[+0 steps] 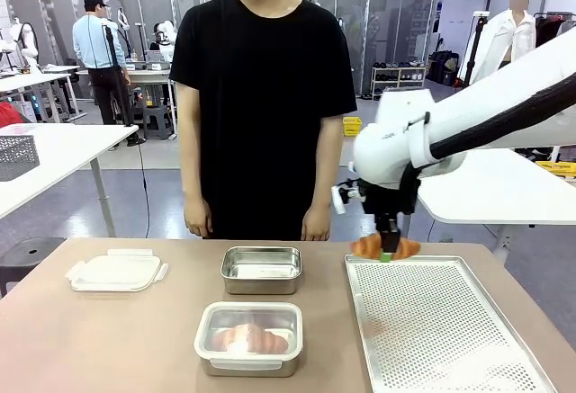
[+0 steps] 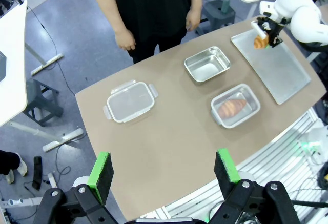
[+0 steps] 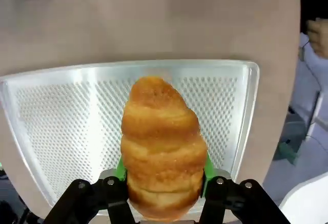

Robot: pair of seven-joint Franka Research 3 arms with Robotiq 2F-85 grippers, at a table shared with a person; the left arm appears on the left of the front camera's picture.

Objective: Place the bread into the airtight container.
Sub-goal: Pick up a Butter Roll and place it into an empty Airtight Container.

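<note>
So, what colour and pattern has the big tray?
The tray below the croissant is silver, dotted with small holes; best seen in the right wrist view.

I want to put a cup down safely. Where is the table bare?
Bare: the tabletop between the plastic lid and the near steel container, and the perforated tray. Crowded: the middle, where the far steel container stands close behind, and the tray's far edge, under the croissant in the right hand.

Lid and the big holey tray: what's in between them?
The empty steel container sits between the lid and the perforated tray, seen in the front view. The container with a croissant stands nearer the camera.
</note>
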